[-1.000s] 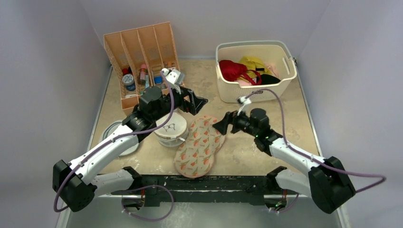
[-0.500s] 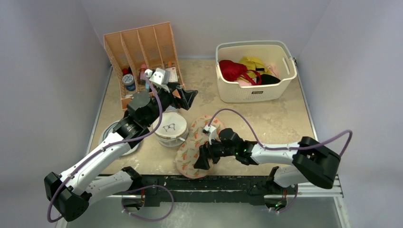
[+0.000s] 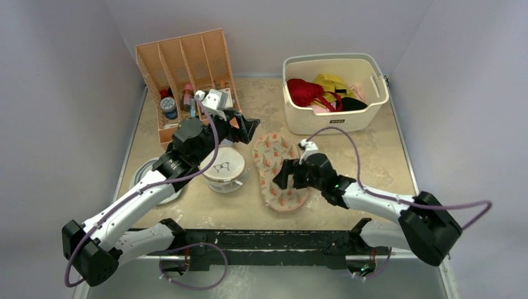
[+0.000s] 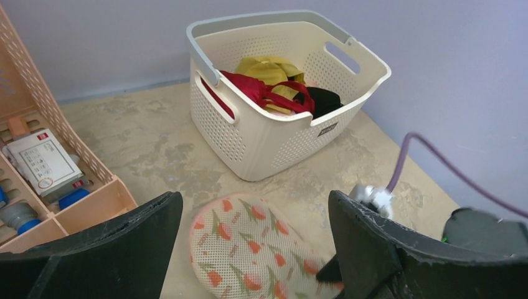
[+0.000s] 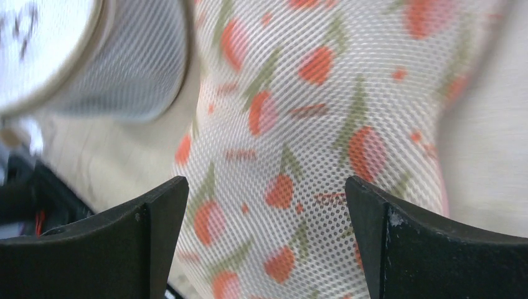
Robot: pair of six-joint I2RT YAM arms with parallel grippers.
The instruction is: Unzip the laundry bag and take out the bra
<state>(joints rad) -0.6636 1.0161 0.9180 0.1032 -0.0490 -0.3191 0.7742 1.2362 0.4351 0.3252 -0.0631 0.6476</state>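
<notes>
The laundry bag (image 3: 271,152) lies flat and closed in the middle of the table, cream with red-orange flowers. It also shows in the left wrist view (image 4: 249,249) and fills the right wrist view (image 5: 299,124). My right gripper (image 3: 283,177) is open, low over the bag's near half, its jaws either side of the fabric (image 5: 266,182); I cannot tell whether it touches. My left gripper (image 3: 248,129) is open and empty, above and to the left of the bag's far end (image 4: 255,198). The bra is hidden.
A round white mesh bag with a glasses drawing (image 3: 222,168) stands just left of the printed bag (image 5: 93,56). A white basket (image 3: 336,118) holds red, yellow and dark garments at the back right. A peach organiser (image 3: 180,62) is back left, a mesh disc (image 3: 146,171) at left.
The printed bag has swung and slid right, away from the round mesh bag, now lying nearly straight front to back. My right gripper moved from its near end back toward its middle. The left gripper barely moved.
</notes>
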